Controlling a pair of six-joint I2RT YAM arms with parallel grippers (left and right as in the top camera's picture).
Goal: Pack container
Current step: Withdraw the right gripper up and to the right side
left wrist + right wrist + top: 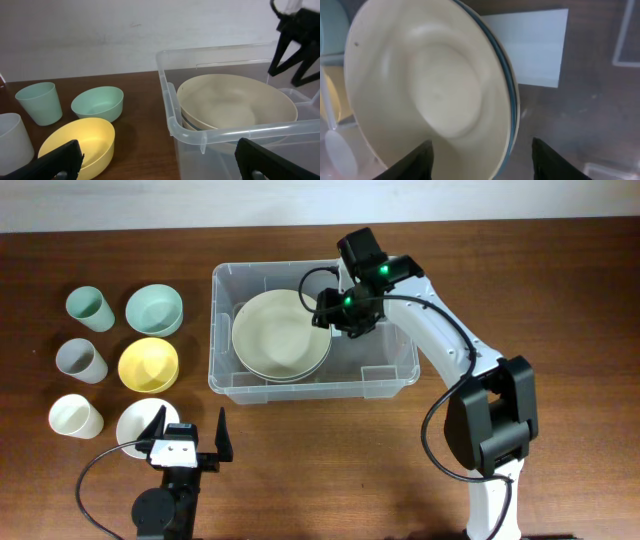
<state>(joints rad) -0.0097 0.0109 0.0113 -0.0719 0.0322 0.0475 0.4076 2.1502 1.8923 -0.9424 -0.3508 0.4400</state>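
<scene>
Left end effector (190, 436), lowest in the overhead view, hangs with its jaws spread wide and empty, on the near side of the container and off toward its left end.

Biggest on the tabletop (560, 270) is the container (392, 380). It stands upright with its mouth facing up, and its long axis runs left to right across the overhead view.

Inside the container's left half lies a cream plate (283, 332), stacked on a blue-edged one.

At the plate's right rim, within the container, the right end effector (328, 315) has its jaws parted, one on each side of that rim and gripping nothing.

My worry is that a slanted pull-out could hook a finger under the rim, tipping the plate or dragging the light container.

Left of the container wait a teal bowl (154, 310), a yellow bowl (149, 364) and a white bowl (138, 423). Farther left of it stand three cups (80, 360). A second arm entering the container now could strike the first.
</scene>
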